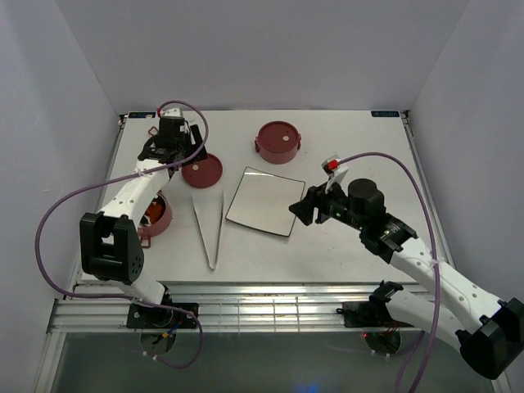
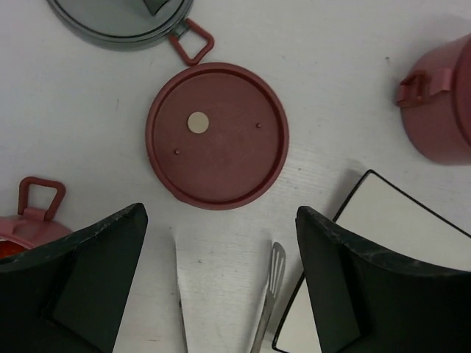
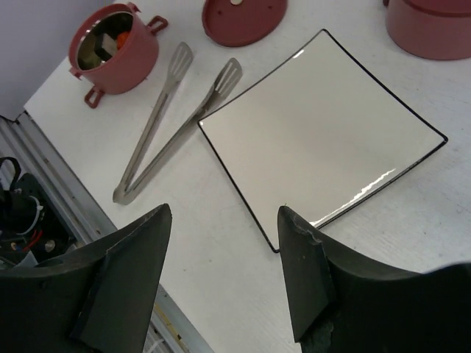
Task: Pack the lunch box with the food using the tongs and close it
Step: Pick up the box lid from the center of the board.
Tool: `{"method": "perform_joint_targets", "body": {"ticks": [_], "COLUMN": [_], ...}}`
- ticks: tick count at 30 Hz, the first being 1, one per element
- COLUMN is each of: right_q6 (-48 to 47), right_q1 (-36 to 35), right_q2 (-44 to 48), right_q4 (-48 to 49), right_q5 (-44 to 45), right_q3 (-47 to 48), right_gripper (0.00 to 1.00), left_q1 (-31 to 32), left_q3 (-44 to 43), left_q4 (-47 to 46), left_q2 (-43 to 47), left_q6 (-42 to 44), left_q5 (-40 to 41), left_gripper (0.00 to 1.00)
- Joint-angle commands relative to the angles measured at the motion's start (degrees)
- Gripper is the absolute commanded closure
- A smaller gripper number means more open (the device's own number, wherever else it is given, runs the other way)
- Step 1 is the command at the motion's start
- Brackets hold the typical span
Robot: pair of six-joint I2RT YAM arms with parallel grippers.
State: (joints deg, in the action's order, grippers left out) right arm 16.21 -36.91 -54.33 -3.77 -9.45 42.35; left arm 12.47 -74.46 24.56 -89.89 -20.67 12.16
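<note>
Red disc lid (image 2: 217, 136) lies on the table (image 1: 344, 237) straight beneath the wide-open, empty left gripper (image 2: 221, 220), the open bowl (image 3: 126, 70) holding food (image 3: 124, 35) to its near left, well apart from the open, empty right gripper (image 3: 224, 220).

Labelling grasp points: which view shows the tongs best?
Right wrist: the tongs lie whole and large in view, from both slotted tips down to the joined end. Top external shows the full V too, but small and thin. Left wrist catches only the tip ends; the rest runs out of frame.
</note>
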Motion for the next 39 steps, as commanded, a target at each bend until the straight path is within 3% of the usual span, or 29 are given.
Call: {"method": "perform_joint_targets", "body": {"ticks": [1,10,22,39], "right_q6": [2.8,5.1,4.5,3.8], "right_q1": [-1.5,-1.5,-1.4,-1.5], "right_q2": [6.2,16.9,16.4,16.1], "right_q4": [7.7,15.5,14.4,13.7], "right_q5": [0.8,5.0,5.9,6.5], "right_q3": [-4.1,-12.6,-11.9,-11.5], "right_gripper": [0.34,0.32,0.32,0.32], "left_q1": [-5.1,-10.7,-10.7,-10.7], "left_q3": [-0.3,0.1,-0.6,-2.3], "left_q4": [1.5,1.9,-1.3,-1.5], "left_q2": [-0.5,-7.4,-16.9,-22.1], "left_q6": [-0.3,-1.8,-3.4,-3.2], "left_q5": [-7.2,-10.1,-12.0,-9.4], "left_gripper": [0.08,0.12,0.22,0.32]}}
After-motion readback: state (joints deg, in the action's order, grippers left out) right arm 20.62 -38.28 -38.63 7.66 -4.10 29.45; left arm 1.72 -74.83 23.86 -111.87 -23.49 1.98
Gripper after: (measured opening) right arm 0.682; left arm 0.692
